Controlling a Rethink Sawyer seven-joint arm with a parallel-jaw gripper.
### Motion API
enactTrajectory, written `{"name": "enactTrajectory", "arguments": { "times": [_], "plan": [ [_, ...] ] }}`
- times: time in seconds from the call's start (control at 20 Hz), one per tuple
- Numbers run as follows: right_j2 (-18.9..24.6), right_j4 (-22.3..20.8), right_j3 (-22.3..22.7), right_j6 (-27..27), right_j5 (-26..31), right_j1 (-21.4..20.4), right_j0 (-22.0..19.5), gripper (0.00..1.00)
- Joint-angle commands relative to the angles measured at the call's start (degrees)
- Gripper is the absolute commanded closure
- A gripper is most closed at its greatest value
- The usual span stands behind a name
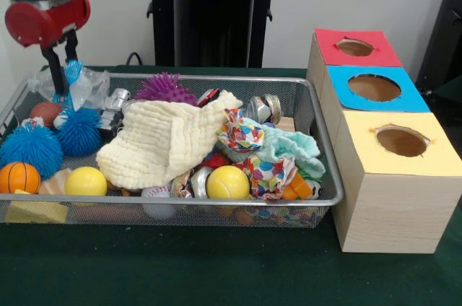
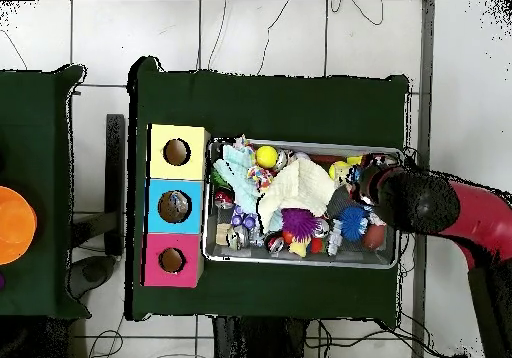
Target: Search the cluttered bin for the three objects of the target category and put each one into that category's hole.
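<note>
One clear plastic wrapper with a blue part sat clamped between the gripper (image 1: pixel 63 82) fingers above the bin's (image 1: pixel 317 133) far corner, so lifting clear before crossing to the blue hole (image 1: pixel 374 87) seemed wise.

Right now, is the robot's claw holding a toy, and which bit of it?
It looks like the gripper is pinching a clear plastic wrapper by its blue part, just above the bin, though the view isn't clear enough for certainty.

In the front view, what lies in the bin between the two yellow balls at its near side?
In the front view, the pale yellow cloth hangs down between the left yellow ball and the right yellow ball, with a white ball under its edge.
</note>
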Motion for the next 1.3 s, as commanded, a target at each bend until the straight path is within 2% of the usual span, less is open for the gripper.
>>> {"name": "enactTrajectory", "arguments": {
  "times": [0.05, 0.35, 0.6, 1.05, 1.3],
  "plan": [
    [-5.8, 6.1, 6.7, 20.0, 5.1, -7.9, 3.6, 1.00],
    [-8.8, 10.2, 12.9, 24.4, -0.8, -9.4, 6.6, 1.00],
    [-11.9, 12.2, 15.4, 28.0, -4.2, -11.1, 9.9, 1.00],
    [-20.6, 12.6, 18.9, 38.9, -11.0, -14.8, 20.2, 1.00],
    [-26.7, 12.0, 18.0, 44.8, -12.5, -17.1, 27.3, 1.00]
  ]
}}
